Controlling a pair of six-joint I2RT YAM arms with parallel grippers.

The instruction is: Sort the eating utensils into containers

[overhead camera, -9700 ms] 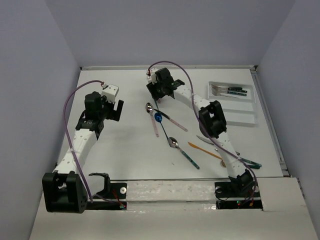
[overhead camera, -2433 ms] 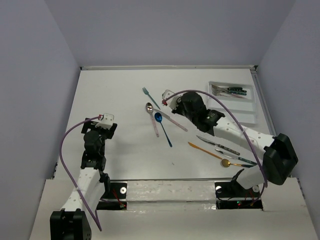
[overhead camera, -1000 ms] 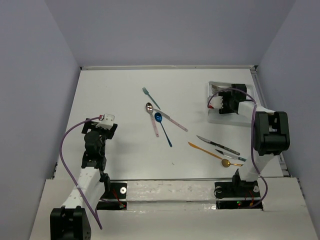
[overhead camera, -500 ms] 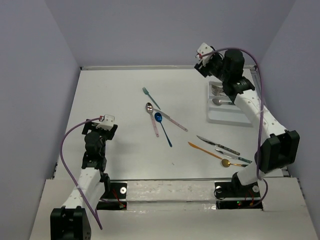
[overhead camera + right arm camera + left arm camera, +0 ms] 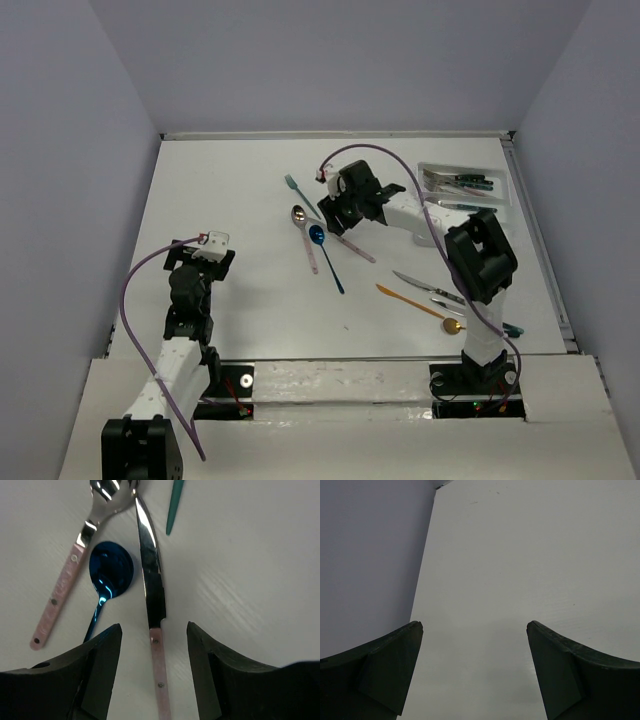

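Here, open fingers bracket a pink-handled knife

The right gripper (image 5: 154, 630) hangs low over the middle of the white table (image 5: 230, 180). Its two dark fingers are spread, one on either side of the pink-handled knife (image 5: 152, 595). They do not touch the handle. The knife's blade points away from the wrist camera. Just beside it lie the blue spoon (image 5: 111, 570) and the pink-handled spoon (image 5: 65, 582), the knife's tip near that spoon's bowl. The end of the teal fork (image 5: 175, 500) shows just beyond.

Seen from above, the white cutlery tray (image 5: 503, 205) sits at the far right of the table, well apart from this cluster. A few forks (image 5: 450, 181) lie in its farthest compartment and a single utensil (image 5: 455, 206) in the next one. Nearer the right arm's base, a black-handled knife (image 5: 432, 288) and an orange-handled utensil (image 5: 405, 299) lie close together on the table.

The left gripper (image 5: 474, 625) is held over bare table on the left side, its fingers wide apart and holding nothing.
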